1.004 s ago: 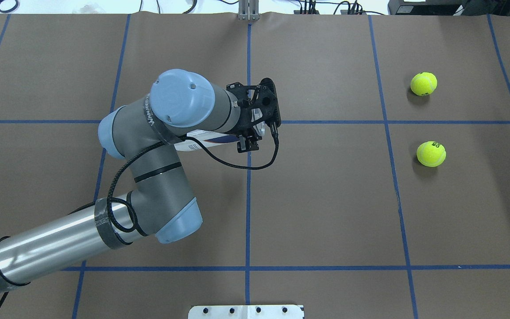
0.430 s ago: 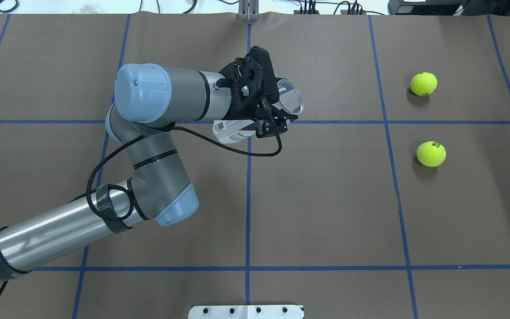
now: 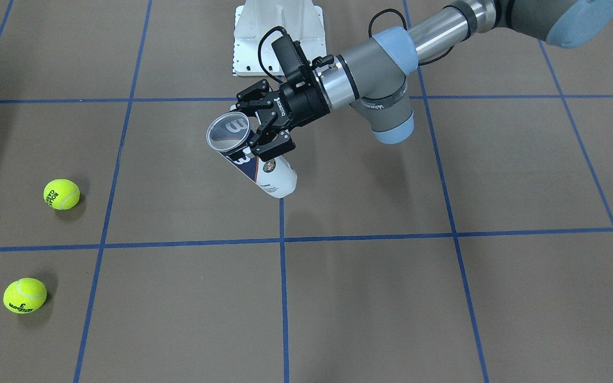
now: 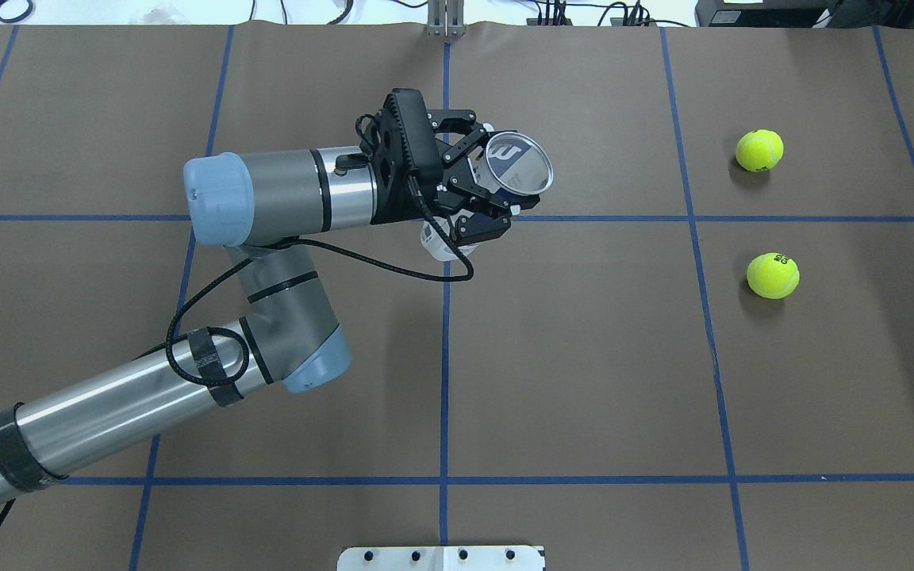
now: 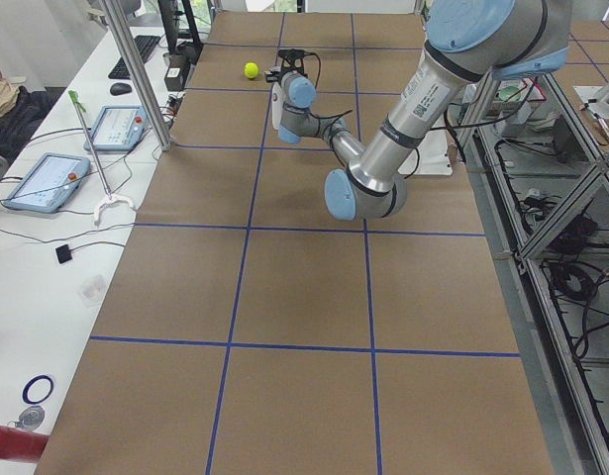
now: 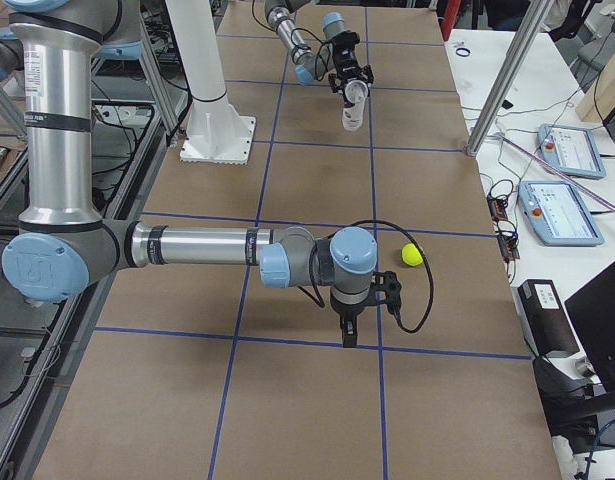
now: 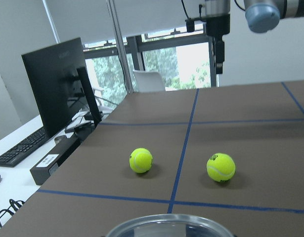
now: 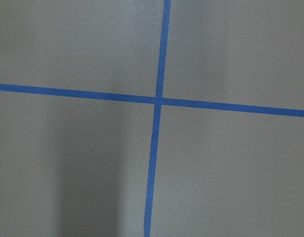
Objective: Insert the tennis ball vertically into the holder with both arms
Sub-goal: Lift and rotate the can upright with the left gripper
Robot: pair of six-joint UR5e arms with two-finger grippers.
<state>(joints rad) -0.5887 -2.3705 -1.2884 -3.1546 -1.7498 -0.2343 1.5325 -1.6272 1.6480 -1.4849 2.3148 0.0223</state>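
Note:
My left gripper (image 4: 489,178) is shut on the holder (image 3: 264,173), a clear can with a white and navy label. The can is tilted, and its open metal rim (image 4: 518,162) faces up and towards the balls. The rim also shows at the bottom of the left wrist view (image 7: 166,228). Two yellow tennis balls (image 4: 759,150) (image 4: 773,275) lie apart on the table's right side, well away from the can. My right gripper (image 6: 349,330) hangs over the table away from the balls. I cannot tell whether it is open.
The table is brown with blue tape lines. The white pedestal base (image 3: 277,37) stands at the robot's edge of the table. The right wrist view shows only a tape crossing (image 8: 157,100). Monitors and pendants sit beyond the table ends.
My left wrist has turned and swung right. The can went from lying flat under the wrist to tilted up, with its open mouth now in view. The balls have not moved.

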